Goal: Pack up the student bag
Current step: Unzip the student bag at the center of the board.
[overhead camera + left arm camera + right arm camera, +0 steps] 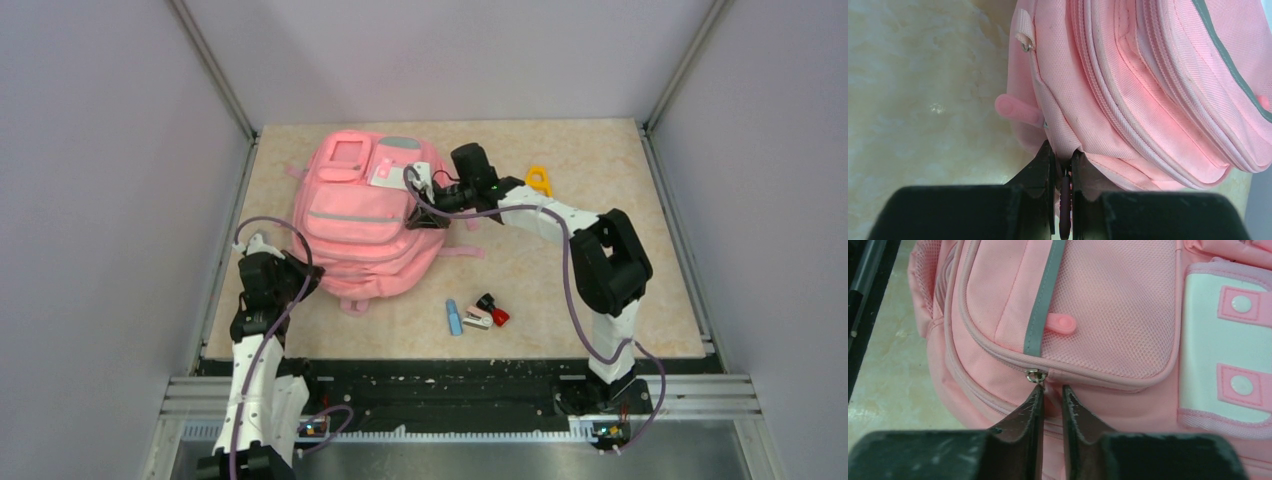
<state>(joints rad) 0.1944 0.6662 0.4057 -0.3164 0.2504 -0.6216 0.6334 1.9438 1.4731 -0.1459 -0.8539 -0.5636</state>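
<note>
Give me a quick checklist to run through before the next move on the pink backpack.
1. Anchor: left gripper shut on a pink strip at the edge of the student bag: ok.
2. Placement: right gripper at the zip slider, jaws nearly together: ok.
3. Pull tab caught by the right gripper: cannot tell.
4. Bag opened for packing: not ok, no opening shows.
5. The small items lie apart from both arms: ok.
</note>
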